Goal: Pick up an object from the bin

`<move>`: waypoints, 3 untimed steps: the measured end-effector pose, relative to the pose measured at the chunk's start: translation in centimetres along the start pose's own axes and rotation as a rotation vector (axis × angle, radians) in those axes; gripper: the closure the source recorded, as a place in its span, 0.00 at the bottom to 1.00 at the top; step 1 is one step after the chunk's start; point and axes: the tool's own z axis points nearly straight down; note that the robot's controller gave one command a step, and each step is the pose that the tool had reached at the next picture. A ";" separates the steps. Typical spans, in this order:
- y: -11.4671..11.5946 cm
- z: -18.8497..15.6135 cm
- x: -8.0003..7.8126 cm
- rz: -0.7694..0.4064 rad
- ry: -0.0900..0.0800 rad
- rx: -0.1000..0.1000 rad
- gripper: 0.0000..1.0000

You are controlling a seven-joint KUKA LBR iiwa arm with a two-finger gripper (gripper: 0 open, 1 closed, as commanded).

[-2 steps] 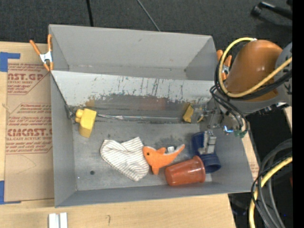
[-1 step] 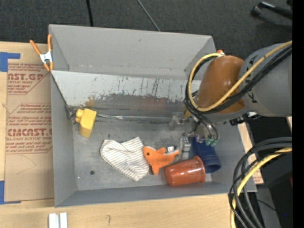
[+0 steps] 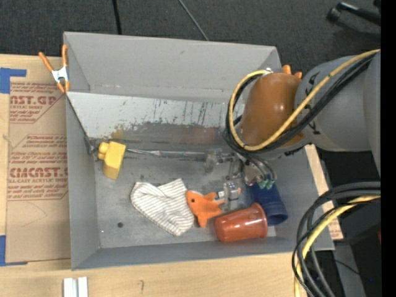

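Note:
My gripper hangs low in the right half of the bin, its metal fingers coming down just above a small orange plastic piece. Right below it a red-brown cup lies on its side near the front wall. A dark blue cup lies to the right of the gripper, partly under the arm. A crumpled white striped cloth rests to the left of the orange piece. Nothing is visibly held between the fingers.
A yellow block-shaped toy sits at the far left, by the bin's back slope. The arm's orange cover and yellow cables hang over the bin's right rear corner. Bare floor lies between the yellow toy and the cloth.

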 end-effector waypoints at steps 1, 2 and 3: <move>1.3 -1.9 -0.5 -0.021 -0.007 0.000 0.00; 1.1 3.5 -0.5 -0.167 -0.008 0.002 0.00; 2.7 4.8 0.7 0.092 -0.010 0.001 1.00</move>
